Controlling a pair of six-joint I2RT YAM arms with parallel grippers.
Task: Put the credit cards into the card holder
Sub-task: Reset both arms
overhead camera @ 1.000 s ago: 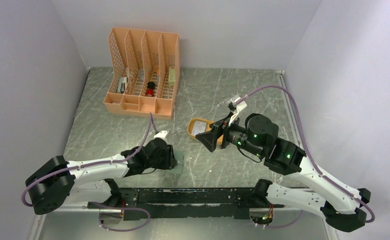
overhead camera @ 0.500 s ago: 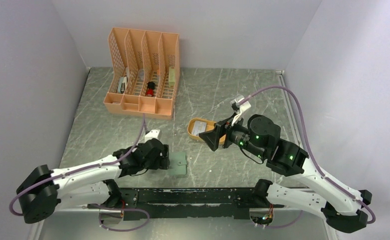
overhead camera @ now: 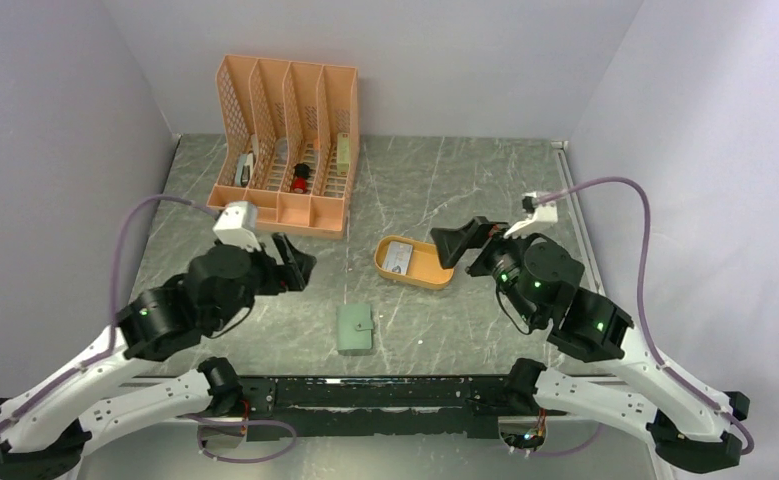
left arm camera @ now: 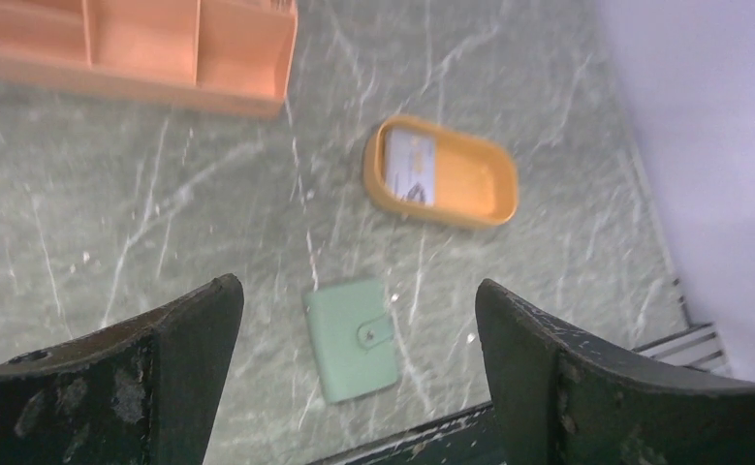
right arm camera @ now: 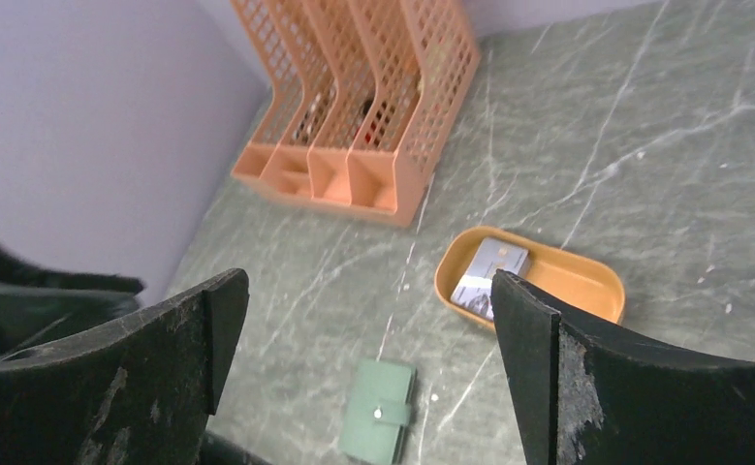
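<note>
Overhead, both arms hang raised above the marble-patterned table (overhead camera: 485, 180), neither touching anything. The left gripper (overhead camera: 293, 262) has its jaws spread wide and carries nothing; its wrist camera looks down between the two dark fingers (left arm camera: 184, 334) at bare tabletop and the items below. The right gripper (overhead camera: 462, 243) is likewise wide open and empty, poised above the right end of the tray (overhead camera: 427, 278).

The card holder (overhead camera: 355, 329) lies flat and closed, its snap tab across the right edge, near the table's front edge between the two arms. It sits well apart from both grippers and just short of the tray. The credit cards (overhead camera: 398, 257) rest inside the yellow oval tray, at its left end, pale with faint dark markings; how many are stacked there cannot be told. The tray's right half is bare.

Behind, toward the back left, stands the peach lattice organizer (overhead camera: 285, 130), with small items in its slots, too small to identify.
</note>
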